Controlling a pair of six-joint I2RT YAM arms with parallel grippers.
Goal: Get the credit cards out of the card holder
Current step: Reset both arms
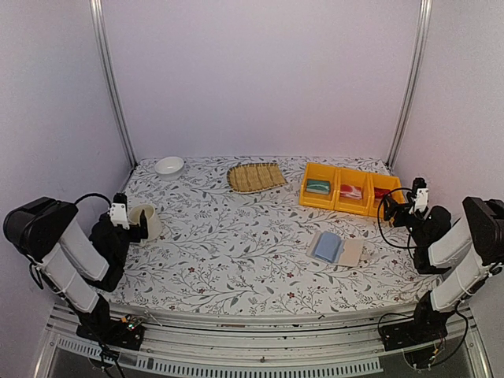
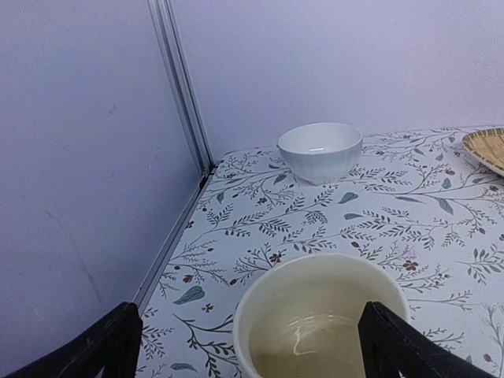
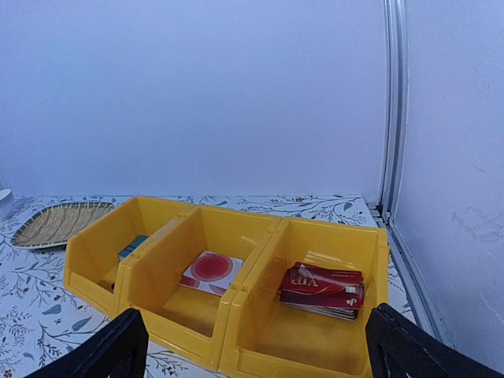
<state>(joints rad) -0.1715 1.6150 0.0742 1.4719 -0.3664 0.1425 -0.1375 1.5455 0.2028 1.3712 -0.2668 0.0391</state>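
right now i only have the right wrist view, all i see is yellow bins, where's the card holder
Observer: The card holder lies open on the table, nearer the arm bases than the yellow bins, with a light blue card showing on its left half.
Operator: ok and where's the left hand
Observer: The left hand is open at the far left side of the table with a cream cup just in front of it, well apart from the holder.
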